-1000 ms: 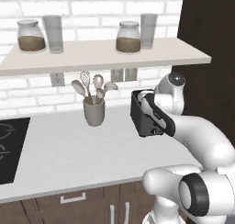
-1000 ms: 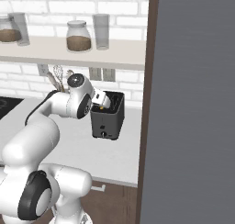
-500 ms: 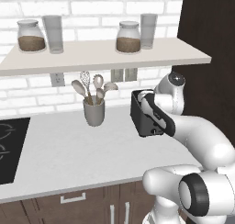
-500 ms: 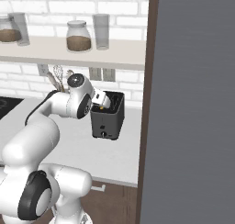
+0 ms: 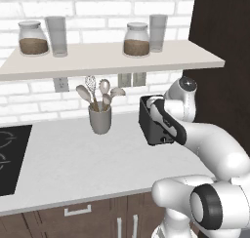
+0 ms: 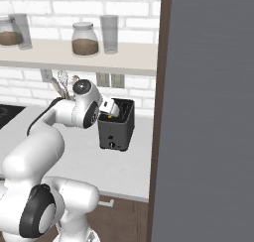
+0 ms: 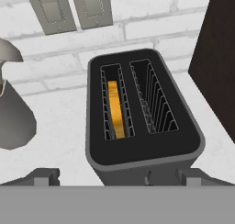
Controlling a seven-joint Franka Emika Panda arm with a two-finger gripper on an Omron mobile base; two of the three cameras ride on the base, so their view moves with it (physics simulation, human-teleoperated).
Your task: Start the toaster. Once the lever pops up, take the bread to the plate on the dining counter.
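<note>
Left base view: the toaster is sitting on the white desk, beside the utensil cup.

Right base view: the tool is hovering over the toaster's top (opening cannot be judged).

Hand view: the bread is standing in the left slot.

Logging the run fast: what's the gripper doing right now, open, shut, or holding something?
Gripper: open and holding nothing, fingertips spread either side of the toaster, above it; the bread sits in the toaster's slot.

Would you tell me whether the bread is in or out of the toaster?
In: the bread sits down inside the left slot of the toaster; the right slot is empty.
</note>
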